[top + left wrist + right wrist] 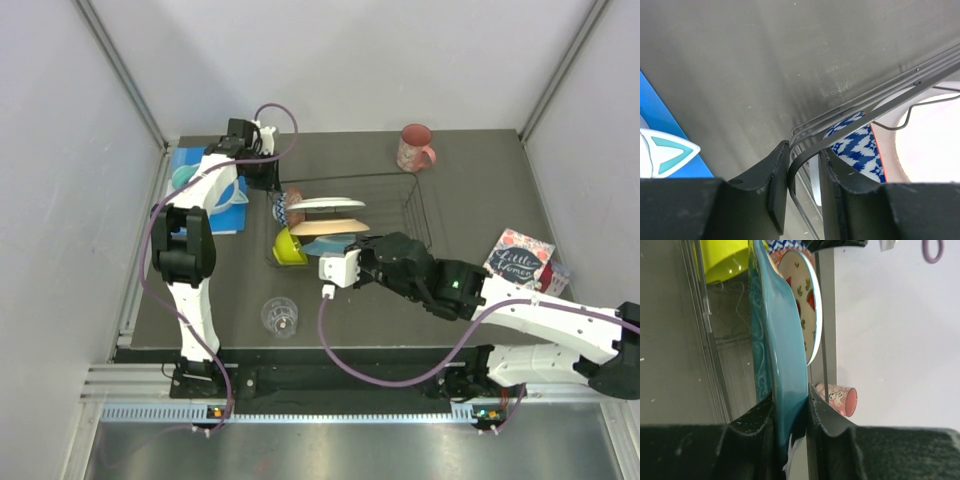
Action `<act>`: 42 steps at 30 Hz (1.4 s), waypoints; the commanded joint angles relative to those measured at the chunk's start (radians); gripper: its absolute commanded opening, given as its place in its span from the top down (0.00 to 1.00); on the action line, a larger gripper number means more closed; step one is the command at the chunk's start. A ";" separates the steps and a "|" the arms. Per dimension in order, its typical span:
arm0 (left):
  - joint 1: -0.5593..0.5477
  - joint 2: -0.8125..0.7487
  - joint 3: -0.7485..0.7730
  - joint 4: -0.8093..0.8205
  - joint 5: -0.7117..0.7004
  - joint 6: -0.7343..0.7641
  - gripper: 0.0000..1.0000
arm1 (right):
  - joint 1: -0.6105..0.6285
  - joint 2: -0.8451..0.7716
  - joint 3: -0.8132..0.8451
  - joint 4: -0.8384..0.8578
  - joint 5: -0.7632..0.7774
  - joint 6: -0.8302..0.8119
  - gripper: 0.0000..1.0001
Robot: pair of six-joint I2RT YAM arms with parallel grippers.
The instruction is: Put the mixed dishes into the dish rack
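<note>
At the far-left corner of the rack (418,215), my left gripper (262,180) is hidden under its own arm in the top view. Only the left wrist camera shows its jaws straddling the rim wire (890,92), close on either side. I cannot tell whether they actually pinch it. Behind that wire, half cut off, sits the patterned bowl (860,145).

My right gripper (338,262) has its jaws clamped on the rim of the teal plate (782,340), which I hold in the air over the rack's near end. From above the plate is just a sliver (335,247) poking out past the wrist. The wrist camera shows it just beside the cream plate (802,305), though I cannot tell whether they touch. The lime bowl (722,260) is cropped at that view's top edge.

The top view also gives me the white plate (328,203) farther back, the mug (415,148) beyond the rack, and the glass (280,316) on the near desk (470,195).
</note>
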 commanded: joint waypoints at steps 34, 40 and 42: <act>-0.029 -0.090 -0.053 -0.082 0.079 0.100 0.79 | -0.183 0.248 -0.046 0.458 -0.226 0.043 1.00; -0.029 -0.090 -0.055 -0.085 0.081 0.103 0.66 | -0.187 0.309 -0.021 0.484 -0.196 0.057 1.00; -0.029 -0.092 -0.053 -0.091 0.074 0.106 0.62 | -0.187 0.321 0.003 0.461 -0.183 0.069 0.89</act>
